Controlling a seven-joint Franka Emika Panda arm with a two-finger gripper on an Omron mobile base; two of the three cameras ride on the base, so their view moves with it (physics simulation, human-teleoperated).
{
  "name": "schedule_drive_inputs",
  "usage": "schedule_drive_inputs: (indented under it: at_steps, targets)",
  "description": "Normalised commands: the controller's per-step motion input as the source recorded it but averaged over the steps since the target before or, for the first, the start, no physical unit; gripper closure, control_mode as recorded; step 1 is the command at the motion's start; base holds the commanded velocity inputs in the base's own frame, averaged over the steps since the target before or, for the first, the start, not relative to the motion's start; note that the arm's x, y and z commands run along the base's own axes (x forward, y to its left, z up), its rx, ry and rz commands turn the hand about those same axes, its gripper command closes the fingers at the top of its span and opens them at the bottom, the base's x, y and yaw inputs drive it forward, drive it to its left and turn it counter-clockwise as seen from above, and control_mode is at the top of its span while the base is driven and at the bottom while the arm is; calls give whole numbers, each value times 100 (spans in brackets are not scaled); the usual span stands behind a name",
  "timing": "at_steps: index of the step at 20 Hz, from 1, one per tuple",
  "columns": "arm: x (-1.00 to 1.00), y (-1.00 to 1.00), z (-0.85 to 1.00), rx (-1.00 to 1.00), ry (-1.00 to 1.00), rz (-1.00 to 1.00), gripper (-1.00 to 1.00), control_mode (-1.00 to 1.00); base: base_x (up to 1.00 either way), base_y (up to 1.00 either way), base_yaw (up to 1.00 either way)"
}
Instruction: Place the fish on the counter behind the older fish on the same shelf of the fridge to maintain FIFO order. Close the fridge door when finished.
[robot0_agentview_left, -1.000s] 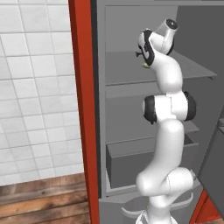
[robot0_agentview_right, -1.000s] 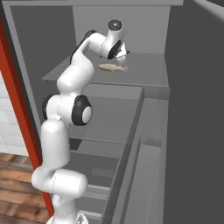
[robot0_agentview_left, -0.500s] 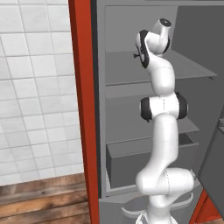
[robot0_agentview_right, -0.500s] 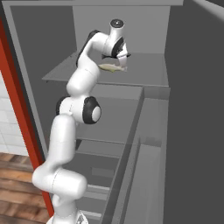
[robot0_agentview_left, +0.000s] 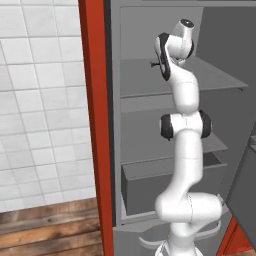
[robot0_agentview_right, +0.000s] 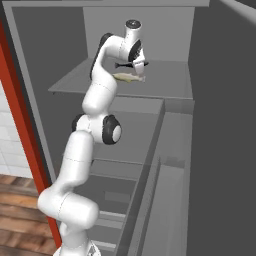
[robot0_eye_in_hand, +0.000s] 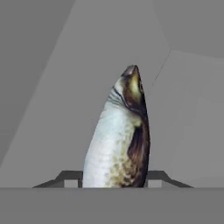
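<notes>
1. White tiled wall (robot0_agentview_left: 40, 100) and a strip of wooden floor (robot0_agentview_left: 45, 225) lie to the left of the fridge (robot0_agentview_left: 145, 30), which is cased by a red side panel (robot0_agentview_left: 92, 125).
2. Its grey inside is exposed. The fridge door (robot0_agentview_right: 220, 150) stands swung out on the right, and rails cross its inner face.
3. Low inside the fridge, a grey box-shaped drawer (robot0_agentview_left: 142, 187) sits beneath a lower shelf (robot0_agentview_left: 215, 142).
4. The arm rises in front of these and bends in over the shelf (robot0_agentview_right: 170, 85), the upper grey panel. In the left base view, its own links hide much of the hand.
5. The older fish (robot0_agentview_right: 129, 77), pale and slim, lies flat on that shelf near its front edge, just below the hand.
6. In the right base view, the gripper (robot0_agentview_right: 138, 63) is just above the shelf, behind the pale fish and apart from it.
7. The fish (robot0_eye_in_hand: 120, 140) juts out of the gripper across the line of the fingers. In the hand view it shows a whitish belly and a dark brown back, with its pointed end aimed at a side wall of the fridge.
8. From the right base view it appears as a thin dark streak at the hand, further in than the older fish.
9. Both fingertips (robot0_eye_in_hand: 70, 178) sit tight beside the fish's flanks, one on each side. I cannot tell whether they pinch it or merely flank it.
10. The shelf's bare grey surface spreads beneath the fish. I cannot tell whether the fish touches it.
</notes>
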Motion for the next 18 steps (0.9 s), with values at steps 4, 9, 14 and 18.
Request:
schedule_drive_inputs:
  at_steps: [4,9,14,18]
  targets:
    - [-5,0,-44,0,-19,0,-100,-100,0,0,0]
    - [-23,0,-23,0,-22,0,-100,-100,0,0,0]
    - [-47,5,-22,0,-32,0,-100,-100,0,0,0]
    - [-13,13,-21,0,-26,0,-100,-100,0,0,0]
